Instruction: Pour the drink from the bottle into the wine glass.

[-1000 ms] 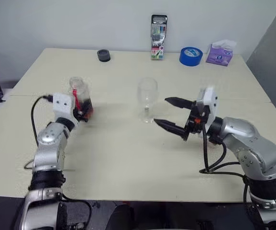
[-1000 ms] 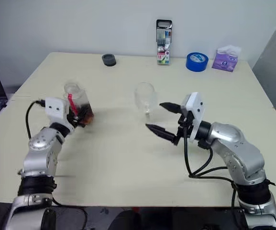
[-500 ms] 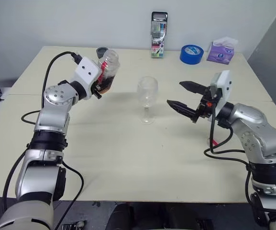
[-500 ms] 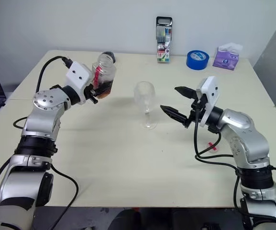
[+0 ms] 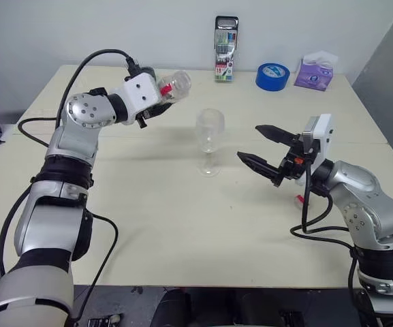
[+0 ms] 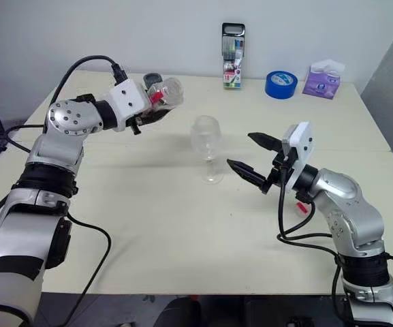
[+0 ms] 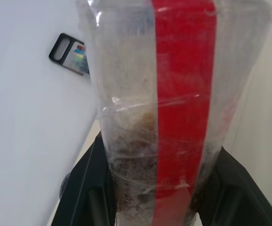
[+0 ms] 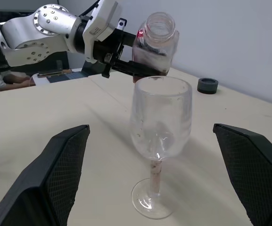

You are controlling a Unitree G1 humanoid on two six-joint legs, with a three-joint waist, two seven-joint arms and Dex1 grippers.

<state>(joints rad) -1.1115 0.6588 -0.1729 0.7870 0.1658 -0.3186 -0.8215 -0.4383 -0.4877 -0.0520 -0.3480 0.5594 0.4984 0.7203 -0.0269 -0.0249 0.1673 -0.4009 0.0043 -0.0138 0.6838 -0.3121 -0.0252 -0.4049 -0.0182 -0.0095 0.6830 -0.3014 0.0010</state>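
Here, bottle in left gripper, seemingly uncapped

The bottle looks like thin clear plastic, kinda crinkly, with a glossy red label strip down it. Right next to the right gripper the wine glass is smooth clear glass. Gripper fingers are matt black with textured pads; the table is matt cream.
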